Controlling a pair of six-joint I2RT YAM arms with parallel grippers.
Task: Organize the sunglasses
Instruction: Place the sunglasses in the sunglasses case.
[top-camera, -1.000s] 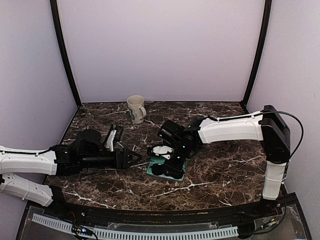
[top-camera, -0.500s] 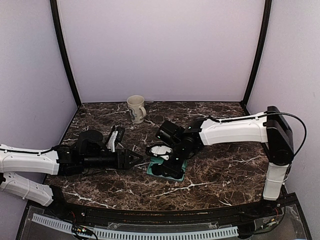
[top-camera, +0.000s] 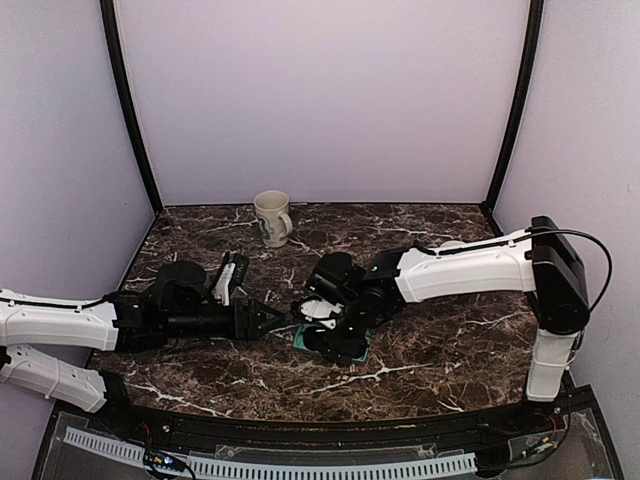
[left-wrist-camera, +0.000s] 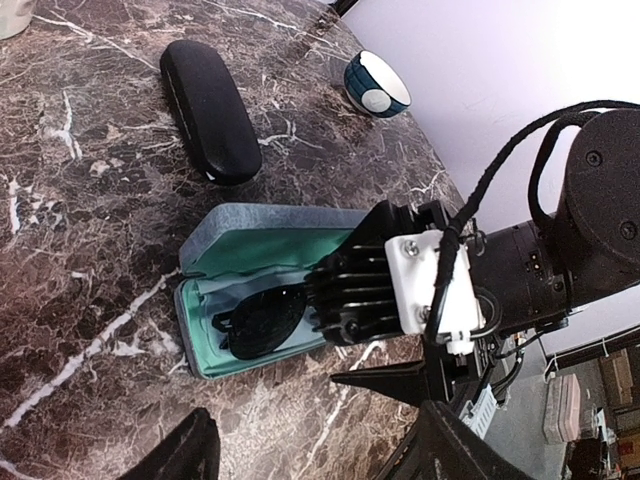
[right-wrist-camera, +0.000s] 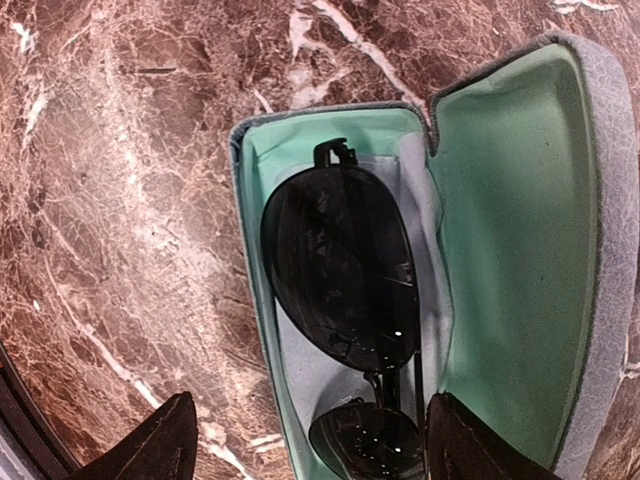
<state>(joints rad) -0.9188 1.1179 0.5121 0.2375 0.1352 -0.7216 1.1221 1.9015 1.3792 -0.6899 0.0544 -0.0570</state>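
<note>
One pair of sunglasses (right-wrist-camera: 340, 270) lies inside the open grey-blue case (right-wrist-camera: 520, 200); the lid is not yet closed. The right gripper (right-wrist-camera: 310, 425) hovers above, fingers spread, empty. The left gripper (left-wrist-camera: 315, 435) is likewise spread and empty. The black case (left-wrist-camera: 210, 110) is shut, and no second pair is clearly visible.

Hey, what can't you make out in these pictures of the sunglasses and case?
Right wrist view: the thin-framed dark-lensed sunglasses lie in the open grey-blue mint-lined case; the bottom edge cuts off their second lens.
Top view: the right gripper covers most of both.
Left wrist view: it hides part of the sunglasses.
Top view: a small black-and-white object is too small to identify.
</note>
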